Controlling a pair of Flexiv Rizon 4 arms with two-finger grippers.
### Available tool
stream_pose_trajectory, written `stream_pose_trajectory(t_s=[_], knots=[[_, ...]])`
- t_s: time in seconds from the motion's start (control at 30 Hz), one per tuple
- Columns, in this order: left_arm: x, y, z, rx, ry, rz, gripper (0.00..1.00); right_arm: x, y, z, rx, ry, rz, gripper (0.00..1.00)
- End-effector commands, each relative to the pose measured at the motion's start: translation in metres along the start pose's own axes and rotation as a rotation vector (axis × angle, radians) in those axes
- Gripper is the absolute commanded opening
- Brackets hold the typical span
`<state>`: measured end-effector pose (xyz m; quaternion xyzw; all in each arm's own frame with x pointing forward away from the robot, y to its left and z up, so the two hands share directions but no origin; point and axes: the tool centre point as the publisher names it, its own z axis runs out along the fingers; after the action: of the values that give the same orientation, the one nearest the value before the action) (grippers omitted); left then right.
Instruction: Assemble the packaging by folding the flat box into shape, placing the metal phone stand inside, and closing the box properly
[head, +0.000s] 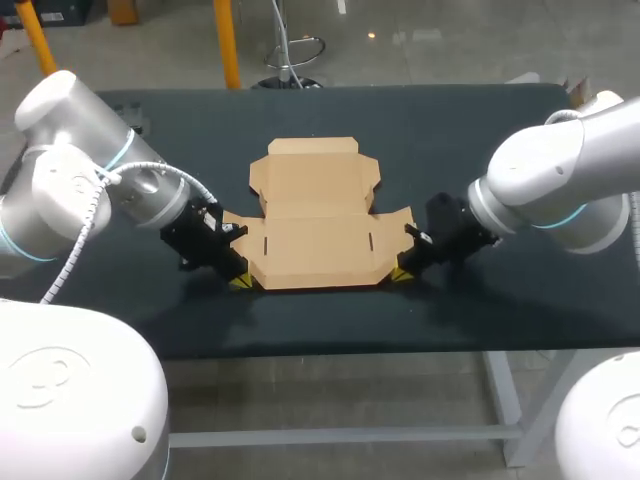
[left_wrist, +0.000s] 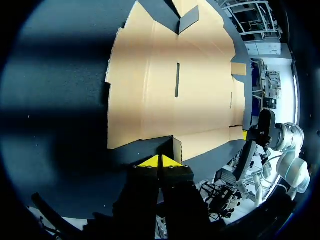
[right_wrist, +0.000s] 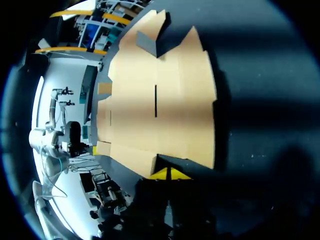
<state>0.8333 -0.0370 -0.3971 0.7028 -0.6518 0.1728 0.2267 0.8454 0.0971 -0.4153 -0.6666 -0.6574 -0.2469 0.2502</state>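
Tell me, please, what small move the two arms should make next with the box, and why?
The box lies flat, and the left gripper and right gripper sit low at its two near corners, fingers together. So I would probably ease both up and inward, to start folding its near edge up along the crease.

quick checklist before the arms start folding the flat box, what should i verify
1. Box lying flat, unfolded, on the table: ok.
2. Left tool at the box's near left corner: ok.
3. Right tool at its near right corner: ok.
4. Tools open to take a flap: not ok, both look shut.
5. Phone stand in sight: not ok, none seen on the table.
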Motion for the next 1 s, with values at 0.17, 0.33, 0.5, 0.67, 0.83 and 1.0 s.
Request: stream_pose_trajectory(t_s=[0.17, 0.33, 0.5, 0.67, 0.83, 1.0], knots=[[0.006, 0.002, -0.002, 0.005, -0.030, 0.015, 0.00, 0.007, 0.004, 0.001, 0.004, -0.021, -0.015, 0.00], [0.008, 0.001, -0.001, 0.007, -0.046, 0.026, 0.00, 0.013, 0.007, 0.003, 0.004, -0.040, -0.038, 0.00], [0.009, -0.001, 0.001, 0.001, -0.057, 0.035, 0.00, 0.018, 0.008, 0.005, 0.007, -0.051, -0.048, 0.00], [0.014, 0.000, 0.000, 0.009, -0.074, 0.058, 0.00, 0.022, 0.008, 0.006, 0.007, -0.062, -0.060, 0.00], [0.019, -0.001, 0.001, 0.031, -0.097, 0.063, 0.00, 0.023, 0.010, 0.008, 0.007, -0.068, -0.063, 0.00], [0.024, -0.001, 0.003, 0.037, -0.105, 0.074, 0.00, 0.025, 0.010, 0.011, 0.012, -0.079, -0.069, 0.00]])
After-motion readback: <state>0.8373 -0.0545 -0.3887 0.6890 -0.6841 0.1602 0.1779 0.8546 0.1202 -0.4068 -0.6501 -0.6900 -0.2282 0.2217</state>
